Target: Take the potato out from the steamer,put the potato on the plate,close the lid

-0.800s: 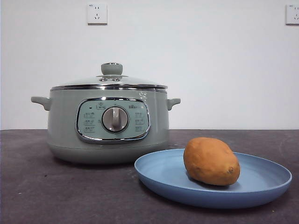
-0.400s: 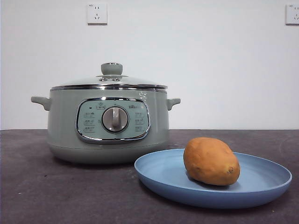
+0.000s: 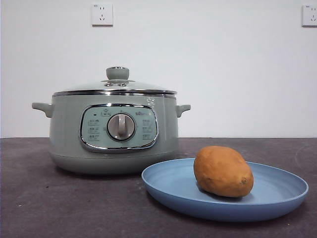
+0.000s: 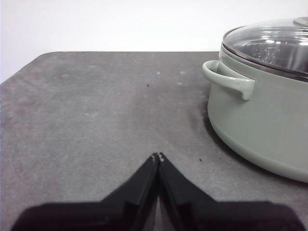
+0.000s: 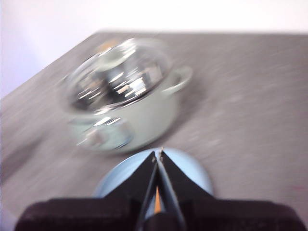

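Observation:
The orange-brown potato [image 3: 223,171] lies on the light-blue plate [image 3: 277,201] at the front right. Behind and to its left stands the sage-green steamer [image 3: 115,134] with the glass lid [image 3: 115,85] seated on its rim. My left gripper [image 4: 158,157] is shut and empty, low over the bare table beside the steamer's side handle [image 4: 230,81]. In the blurred right wrist view my right gripper [image 5: 158,155] is shut and empty, raised above the plate [image 5: 192,168], with a sliver of the potato [image 5: 157,207] showing between the jaws. Neither gripper appears in the front view.
The dark grey table [image 3: 59,208] stretches around both items. A white wall with two sockets [image 3: 102,14] stands behind. The table's edge and corner [image 4: 29,62] show in the left wrist view.
The front view has shifted very slightly; the steamer, lid, potato and plate stay where they were. The right wrist view is motion-blurred.

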Robot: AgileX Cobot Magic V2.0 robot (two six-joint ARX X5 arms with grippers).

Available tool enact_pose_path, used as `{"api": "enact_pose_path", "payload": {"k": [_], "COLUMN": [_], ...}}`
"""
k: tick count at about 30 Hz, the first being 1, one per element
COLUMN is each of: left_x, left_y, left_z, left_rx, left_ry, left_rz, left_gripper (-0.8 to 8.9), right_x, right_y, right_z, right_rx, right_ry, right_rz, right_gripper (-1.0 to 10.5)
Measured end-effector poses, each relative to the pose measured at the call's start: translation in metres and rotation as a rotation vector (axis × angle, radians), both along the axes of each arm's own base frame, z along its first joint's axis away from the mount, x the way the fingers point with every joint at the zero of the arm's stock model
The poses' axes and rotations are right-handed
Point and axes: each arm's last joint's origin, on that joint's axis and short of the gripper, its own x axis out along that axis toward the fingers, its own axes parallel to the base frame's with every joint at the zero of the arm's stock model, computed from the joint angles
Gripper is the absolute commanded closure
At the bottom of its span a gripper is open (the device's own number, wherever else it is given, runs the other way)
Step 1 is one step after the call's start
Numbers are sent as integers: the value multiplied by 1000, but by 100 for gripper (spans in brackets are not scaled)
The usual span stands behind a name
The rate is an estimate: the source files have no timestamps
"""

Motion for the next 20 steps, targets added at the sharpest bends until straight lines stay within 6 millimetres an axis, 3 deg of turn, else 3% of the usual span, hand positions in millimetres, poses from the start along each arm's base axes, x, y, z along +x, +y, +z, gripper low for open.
{"api": "enact_pose_path", "payload": {"k": [6,10,16,20], "left_x": [0,0,0,0], "left_y": [0,0,0,0], "left_z": [0,0,0,0], "left_rx": [0,0,0,0], "left_ry": [0,0,0,1], "left_rz": [0,0,0,0], "left_gripper": [817,817,817,817], "right_x": [1,3,12,14], "right_y": [-19,-23,-23,-23], "right_z": [-28,-55,-108,-132], "right_rx": [12,24,24,19], "right_ry": [-177,-285,-284,-245], "right_rz": [-213,-267,-279,-288], "right_gripper": [946,946,946,946]}}
